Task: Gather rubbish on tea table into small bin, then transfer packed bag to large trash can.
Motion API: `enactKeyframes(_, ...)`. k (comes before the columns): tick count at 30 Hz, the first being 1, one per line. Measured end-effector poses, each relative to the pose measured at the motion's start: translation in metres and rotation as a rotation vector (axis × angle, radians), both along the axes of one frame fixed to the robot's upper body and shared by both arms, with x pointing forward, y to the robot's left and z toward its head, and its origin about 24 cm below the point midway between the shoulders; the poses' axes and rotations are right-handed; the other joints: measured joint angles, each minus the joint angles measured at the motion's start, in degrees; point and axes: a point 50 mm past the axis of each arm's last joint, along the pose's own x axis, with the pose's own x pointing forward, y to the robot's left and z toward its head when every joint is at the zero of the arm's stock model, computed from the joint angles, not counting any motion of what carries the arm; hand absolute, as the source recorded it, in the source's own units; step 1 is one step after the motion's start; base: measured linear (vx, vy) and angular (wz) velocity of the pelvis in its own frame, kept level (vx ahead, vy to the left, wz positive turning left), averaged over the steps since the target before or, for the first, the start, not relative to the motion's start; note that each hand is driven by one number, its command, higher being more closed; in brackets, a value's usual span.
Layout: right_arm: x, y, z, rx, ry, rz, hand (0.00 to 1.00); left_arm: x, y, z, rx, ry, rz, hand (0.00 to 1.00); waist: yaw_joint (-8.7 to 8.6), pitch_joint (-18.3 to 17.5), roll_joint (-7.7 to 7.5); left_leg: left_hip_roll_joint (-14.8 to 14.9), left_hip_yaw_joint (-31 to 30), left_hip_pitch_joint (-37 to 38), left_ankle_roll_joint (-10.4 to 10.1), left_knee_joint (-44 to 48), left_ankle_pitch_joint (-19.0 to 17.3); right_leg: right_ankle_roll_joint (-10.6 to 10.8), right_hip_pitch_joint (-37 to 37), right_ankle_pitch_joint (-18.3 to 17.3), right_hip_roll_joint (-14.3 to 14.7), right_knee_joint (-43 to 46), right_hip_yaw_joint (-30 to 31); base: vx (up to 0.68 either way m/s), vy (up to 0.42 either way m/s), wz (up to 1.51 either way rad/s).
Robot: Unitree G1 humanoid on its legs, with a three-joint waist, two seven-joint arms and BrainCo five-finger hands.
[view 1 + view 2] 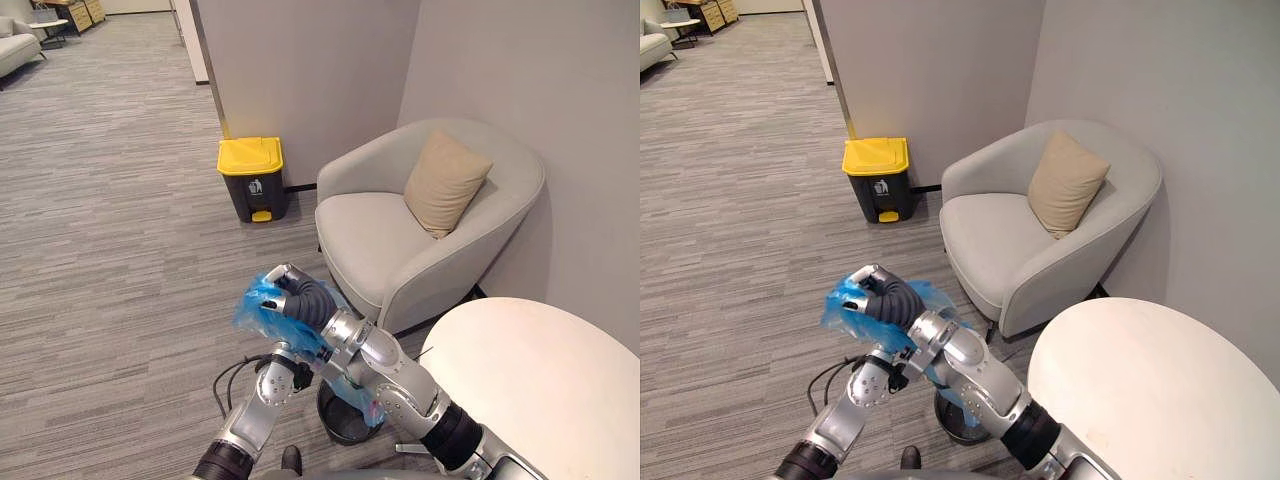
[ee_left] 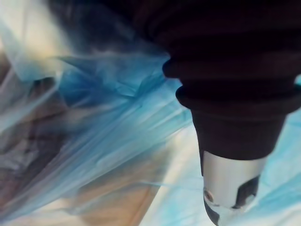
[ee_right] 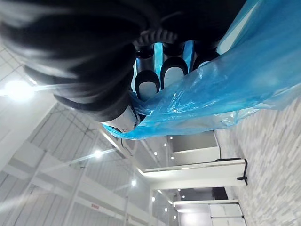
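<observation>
One bag (image 1: 258, 305), blue and crinkled, and it's up off the floor. The right hand (image 1: 297, 295) has its fingers (image 3: 171, 71) clenched round the bunched top. The bag's long axis slants: top at 11 o'clock in the hand, tail trailing to 5 o'clock, where it meets the one small bin (image 1: 340, 422), dark and round, under the right forearm. The left hand (image 2: 230, 94) sits close against the blue film beneath that forearm. Whether it grips, I can't tell.

One big can (image 1: 252, 178), yellow lid down, stands at 12 o'clock from the raised hand, well apart, against the wall corner. Grey carpet (image 1: 120, 250) lies between them. One armchair (image 1: 400, 250) at 2 o'clock, near the can's right side, carries one tan cushion (image 1: 445, 182). One white round table (image 1: 540, 380) sits at 4 o'clock.
</observation>
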Motion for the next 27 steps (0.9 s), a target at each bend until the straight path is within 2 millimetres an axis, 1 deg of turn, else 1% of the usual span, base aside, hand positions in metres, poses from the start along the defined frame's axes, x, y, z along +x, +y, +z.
enactKeyframes(4, 0.004, 0.004, -0.002, -0.039, -0.008, 0.015, 1.00, 0.006, -0.006, 0.007, -0.003, -0.029, -0.033, 1.00, 0.17, 0.00, 0.01, -0.02, -0.02, -0.01, 0.00, 0.00, 0.00, -0.04, 0.03, 0.03, 0.00, 0.04, 0.01, 0.00, 0.000, 0.00)
enactKeyframes(8, 0.001, 0.009, -0.004, -0.067, -0.022, 0.050, 1.00, 0.010, -0.008, 0.009, -0.013, -0.030, -0.046, 1.00, 0.07, -0.03, 0.07, -0.02, -0.02, -0.01, 0.00, 0.00, 0.00, -0.05, 0.01, 0.02, 0.00, 0.26, 0.04, 0.00, 0.000, 0.00)
enactKeyframes(15, 0.002, 0.008, -0.012, -0.111, -0.017, 0.050, 1.00, 0.005, -0.018, 0.005, -0.053, 0.012, -0.091, 1.00, -0.02, 0.00, 0.16, 0.02, 0.02, -0.06, 0.01, 0.00, 0.00, -0.12, -0.22, -0.06, 0.00, 0.58, 0.16, 0.00, 0.000, 0.00)
enactKeyframes(17, 0.002, 0.007, -0.017, -0.142, -0.021, 0.046, 1.00, 0.004, -0.018, 0.002, -0.050, 0.035, -0.099, 1.00, -0.01, 0.03, 0.21, 0.07, 0.13, -0.26, 0.01, 0.00, 0.01, -0.22, -0.65, -0.18, -0.03, 0.80, 0.30, 0.00, 0.000, -0.02)
enactKeyframes(19, 0.002, 0.007, -0.018, -0.150, -0.026, 0.043, 1.00, 0.005, -0.016, 0.000, -0.056, 0.047, -0.091, 1.00, -0.01, 0.05, 0.24, 0.11, 0.14, -0.52, -0.01, 0.00, 0.04, -0.22, -0.97, -0.19, -0.03, 0.91, 0.33, 0.00, 0.000, 0.00)
enactKeyframes(23, 0.001, 0.002, -0.024, -0.165, -0.026, 0.022, 1.00, 0.005, -0.014, -0.004, -0.074, 0.075, -0.076, 1.00, 0.01, 0.05, 0.24, 0.07, 0.13, -0.52, 0.00, 0.00, 0.06, -0.20, -0.98, -0.20, -0.07, 1.17, 0.35, 0.00, 0.000, 0.00)
enactKeyframes(24, 0.001, -0.001, -0.027, -0.179, -0.030, 0.005, 0.00, 0.005, -0.012, -0.004, -0.084, 0.083, -0.064, 1.00, -0.01, 0.05, 0.25, 0.06, 0.13, -0.53, 0.01, 0.00, 0.06, -0.19, -1.01, -0.22, -0.08, 1.21, 0.36, 0.00, 0.000, 0.00)
enactKeyframes(26, 0.003, -0.007, -0.032, -0.197, -0.033, -0.035, 0.00, 0.006, -0.008, -0.006, -0.110, 0.097, -0.033, 1.00, -0.03, 0.05, 0.24, 0.07, 0.12, -0.52, 0.01, 0.00, 0.06, -0.18, -1.01, -0.24, -0.08, 1.24, 0.36, 0.00, 0.000, 0.00)
enactKeyframes(27, 0.007, -0.014, -0.037, -0.225, -0.036, -0.079, 0.00, 0.006, -0.004, -0.008, -0.134, 0.113, -0.001, 1.00, -0.05, 0.06, 0.26, 0.07, 0.11, -0.52, 0.00, -0.01, 0.05, -0.18, -1.04, -0.30, -0.08, 1.33, 0.36, 0.00, 0.000, 0.00)
